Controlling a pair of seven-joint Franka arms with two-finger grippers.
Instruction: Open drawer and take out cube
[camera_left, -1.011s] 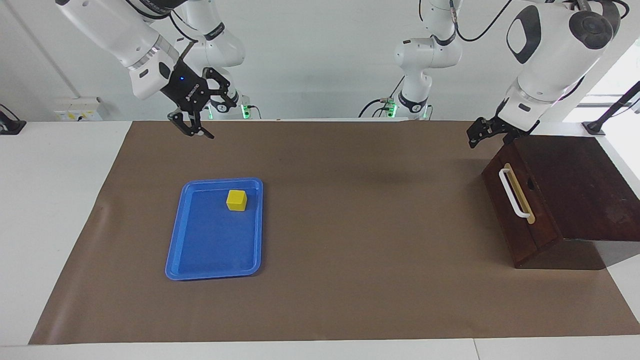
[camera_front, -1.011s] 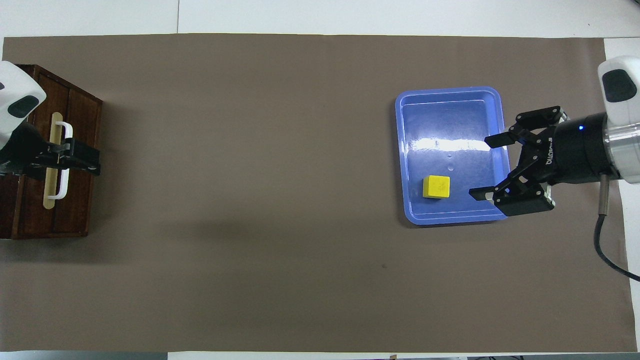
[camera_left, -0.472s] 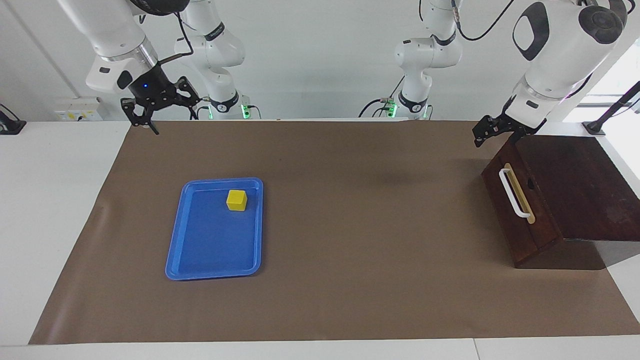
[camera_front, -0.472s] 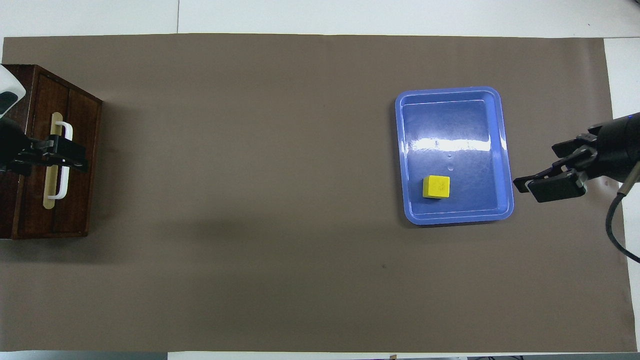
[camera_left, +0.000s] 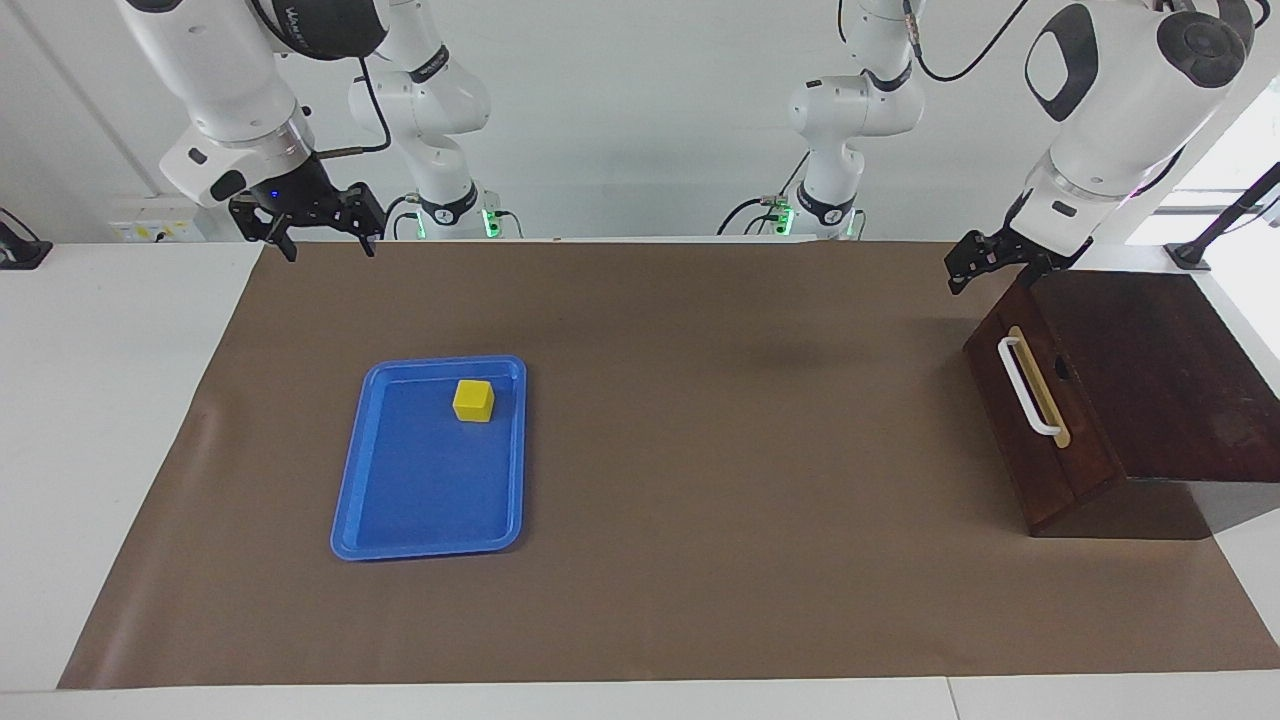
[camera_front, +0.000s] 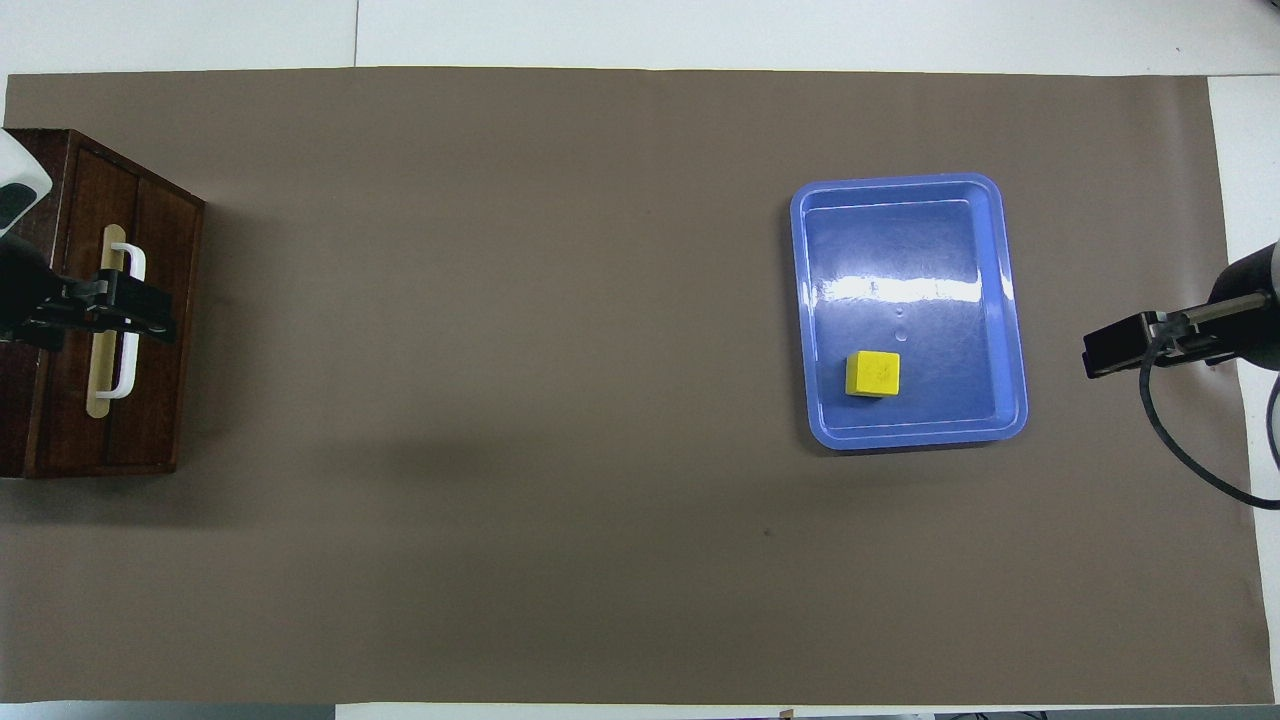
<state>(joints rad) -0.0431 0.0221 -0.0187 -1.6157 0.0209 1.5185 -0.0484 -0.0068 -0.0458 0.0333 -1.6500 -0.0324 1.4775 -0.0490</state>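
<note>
The dark wooden drawer (camera_left: 1040, 420) (camera_front: 110, 310) sits pushed in flush in its box at the left arm's end of the table. Its white bar handle (camera_left: 1022, 385) (camera_front: 130, 355) is free. My left gripper (camera_left: 962, 275) (camera_front: 160, 318) hangs open in the air over the middle of the box's front, touching nothing. The yellow cube (camera_left: 473, 400) (camera_front: 872, 374) lies in the blue tray (camera_left: 345, 520) (camera_front: 905, 183), at the tray's end nearer the robots. My right gripper (camera_left: 325, 245) (camera_front: 1115, 350) is open and empty, raised over the brown mat's edge beside the tray.
A brown mat (camera_left: 700, 500) (camera_front: 500, 400) covers most of the white table. Both arms' bases stand along the table edge at the robots' end. Nothing else lies on the mat between the tray and the drawer box.
My right gripper has drawn back from above the tray to the mat's edge and turned. The left gripper has pulled back slightly over the box. Cube and drawer have not moved.
</note>
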